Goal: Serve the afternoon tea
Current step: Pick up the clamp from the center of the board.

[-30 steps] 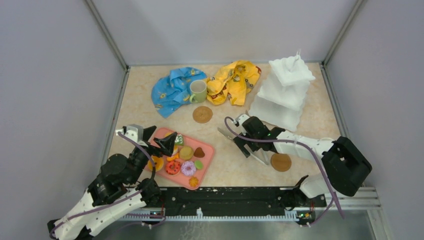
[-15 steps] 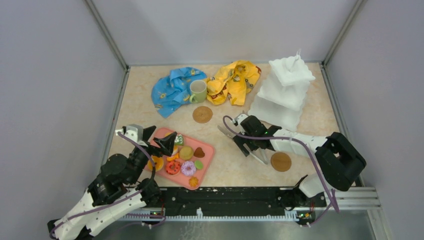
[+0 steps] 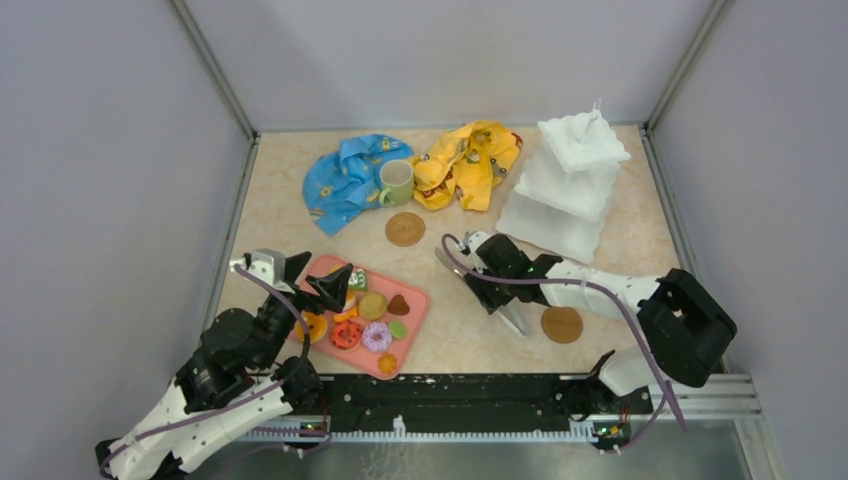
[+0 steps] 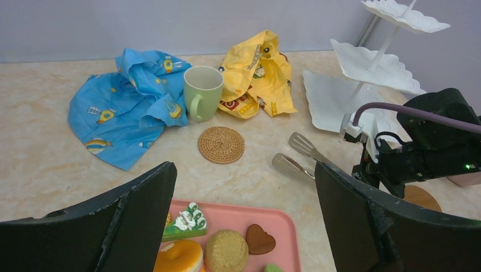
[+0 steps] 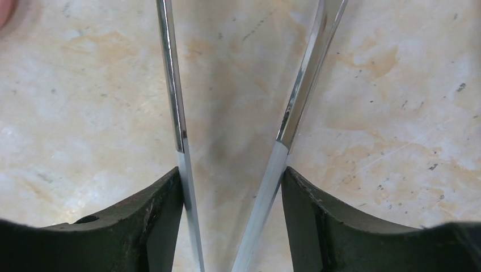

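Serving hardly begun: pastries (image 3: 376, 336) all on pink tray (image 3: 418, 300) at 7 o'clock, stand (image 3: 560, 190) at 1 o'clock bare, green mug (image 3: 396, 182) at 11 off its coaster (image 3: 405, 229); right gripper (image 5: 232, 181) closing on tongs (image 4: 300, 147), left gripper (image 4: 244, 170) gaping above tray

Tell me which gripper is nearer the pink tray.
Left. The left gripper hangs over the pink tray's left end; the right gripper, closing on metal tongs, sits off its right side.
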You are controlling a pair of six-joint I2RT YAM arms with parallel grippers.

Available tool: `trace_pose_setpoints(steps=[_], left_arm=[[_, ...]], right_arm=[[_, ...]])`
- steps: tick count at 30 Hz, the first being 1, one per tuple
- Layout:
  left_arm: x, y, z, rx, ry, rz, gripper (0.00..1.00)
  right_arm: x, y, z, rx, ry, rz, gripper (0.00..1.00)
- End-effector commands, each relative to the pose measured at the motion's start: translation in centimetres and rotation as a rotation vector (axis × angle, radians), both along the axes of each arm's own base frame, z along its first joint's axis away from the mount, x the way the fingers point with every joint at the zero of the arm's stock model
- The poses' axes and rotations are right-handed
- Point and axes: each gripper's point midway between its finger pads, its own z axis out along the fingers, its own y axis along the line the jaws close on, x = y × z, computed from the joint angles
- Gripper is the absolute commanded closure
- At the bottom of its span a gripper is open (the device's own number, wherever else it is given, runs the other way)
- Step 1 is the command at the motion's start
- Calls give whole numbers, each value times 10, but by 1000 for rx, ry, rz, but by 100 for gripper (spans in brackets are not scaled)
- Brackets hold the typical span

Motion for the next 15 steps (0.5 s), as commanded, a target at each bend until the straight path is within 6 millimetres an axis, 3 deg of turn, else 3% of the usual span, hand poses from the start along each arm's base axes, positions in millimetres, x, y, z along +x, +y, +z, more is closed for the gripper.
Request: trace_pose_setpoints(steps=[1,8,15], left_arm=[[0,3,7,-32,-23,11,1],[0,4,6,-39,-17,14,1],[0,4,6,-43,-14,15,1]], right_arm=[[2,22,39,82,-75,7,43],[-15,40,74,176,-70,35,44],[-9,34,76,208,-105,-89,48]])
